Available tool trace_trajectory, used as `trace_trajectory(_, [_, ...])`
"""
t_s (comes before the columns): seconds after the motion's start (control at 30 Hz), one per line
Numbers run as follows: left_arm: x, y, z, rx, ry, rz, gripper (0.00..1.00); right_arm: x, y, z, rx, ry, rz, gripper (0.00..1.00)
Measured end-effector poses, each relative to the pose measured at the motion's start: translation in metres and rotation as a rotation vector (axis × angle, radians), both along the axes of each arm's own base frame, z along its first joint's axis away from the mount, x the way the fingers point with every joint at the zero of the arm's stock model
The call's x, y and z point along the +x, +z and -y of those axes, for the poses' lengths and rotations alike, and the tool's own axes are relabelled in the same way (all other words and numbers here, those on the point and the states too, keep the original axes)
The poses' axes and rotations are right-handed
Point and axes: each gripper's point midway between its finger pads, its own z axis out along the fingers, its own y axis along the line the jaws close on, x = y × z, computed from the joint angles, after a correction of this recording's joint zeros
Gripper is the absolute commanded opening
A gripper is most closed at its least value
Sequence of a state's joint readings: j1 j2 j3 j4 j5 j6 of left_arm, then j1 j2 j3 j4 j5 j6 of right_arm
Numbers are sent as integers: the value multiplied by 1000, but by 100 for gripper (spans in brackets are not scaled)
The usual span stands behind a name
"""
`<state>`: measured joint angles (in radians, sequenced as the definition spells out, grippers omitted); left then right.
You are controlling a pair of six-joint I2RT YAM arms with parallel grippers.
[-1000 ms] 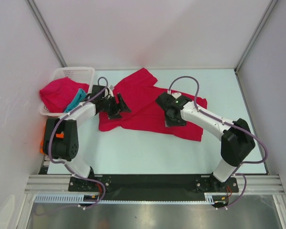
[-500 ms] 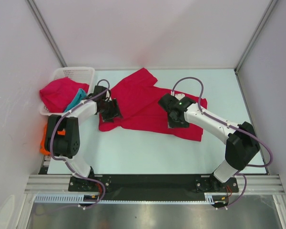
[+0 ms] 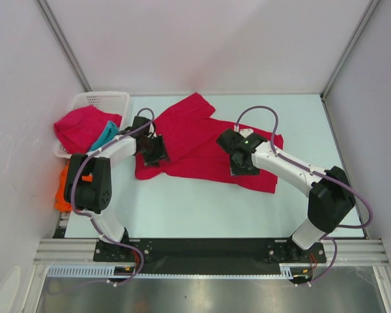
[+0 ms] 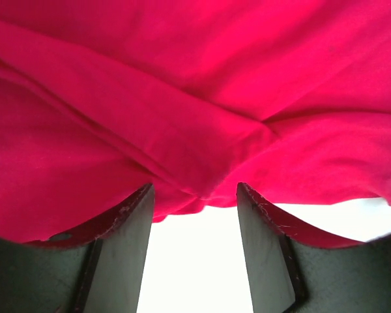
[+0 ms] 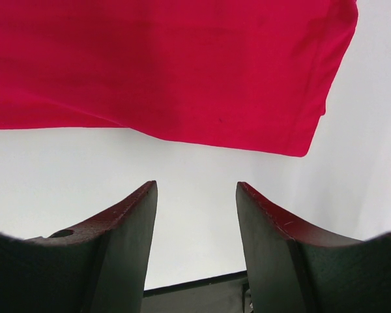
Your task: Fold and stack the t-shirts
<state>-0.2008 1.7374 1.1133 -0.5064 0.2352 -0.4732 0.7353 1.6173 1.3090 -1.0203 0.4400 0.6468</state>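
A crimson t-shirt (image 3: 195, 140) lies spread and wrinkled on the table; it also shows in the left wrist view (image 4: 182, 98) and the right wrist view (image 5: 182, 65). My left gripper (image 3: 153, 151) is open at the shirt's left edge, its tips (image 4: 195, 195) straddling a bunched fold of the hem. My right gripper (image 3: 240, 163) is open and empty over the shirt's near edge, with bare table between its tips (image 5: 197, 189). A second crimson shirt (image 3: 81, 124) and a teal one (image 3: 104, 135) lie in the basket. An orange shirt (image 3: 62, 189) lies on the table's left side.
The white lattice basket (image 3: 101, 99) stands at the back left corner, just left of my left arm. White walls close in the table at the back and on both sides. The black mounting rail (image 3: 208, 246) runs along the near edge.
My left gripper has turned and come down onto the shirt's left edge. My right gripper has shifted slightly to the right. The shirt has not visibly moved.
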Motion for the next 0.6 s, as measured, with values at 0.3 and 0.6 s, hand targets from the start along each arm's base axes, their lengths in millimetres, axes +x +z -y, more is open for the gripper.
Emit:
trace_trajectory(0.3, [13, 17, 5, -20, 2, 60, 59, 0, 0, 0, 0, 0, 0, 57])
trace_trajectory(0.6, [15, -5, 13, -58, 14, 24, 45, 0, 0, 1, -5, -2, 2, 57])
